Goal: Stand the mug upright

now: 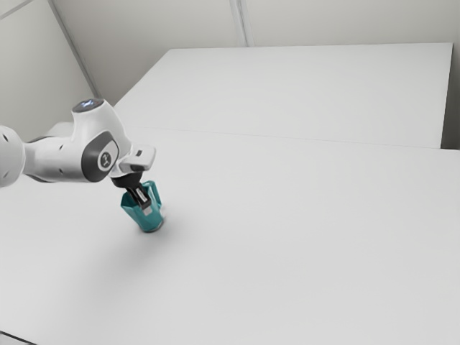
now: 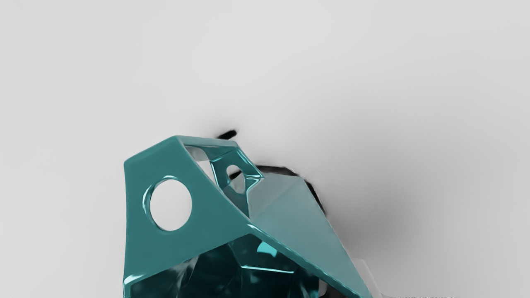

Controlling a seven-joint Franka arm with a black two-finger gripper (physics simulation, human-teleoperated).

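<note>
The teal faceted mug [image 1: 149, 219] leans on the white table, its base low and its mouth tipped up toward the arm on the exterior view's left. The black gripper [image 1: 146, 207] reaches down at the mug and covers part of it. In the wrist view, the mug [image 2: 153, 244] turns its dark open mouth toward the camera, with the angular, holed handle beyond the rim. Part of the gripper [image 2: 348, 285] shows at the mug's wall, away from the handle. How it holds the wall is hidden, and whether the base rests flat cannot be told.
The white tabletop [image 1: 302, 244] spreads around the mug and toward the exterior view's right. A pale raised surface or panel [image 1: 302, 93] stands behind it, with light walls beyond. A dark edge crosses the exterior view's lower left corner.
</note>
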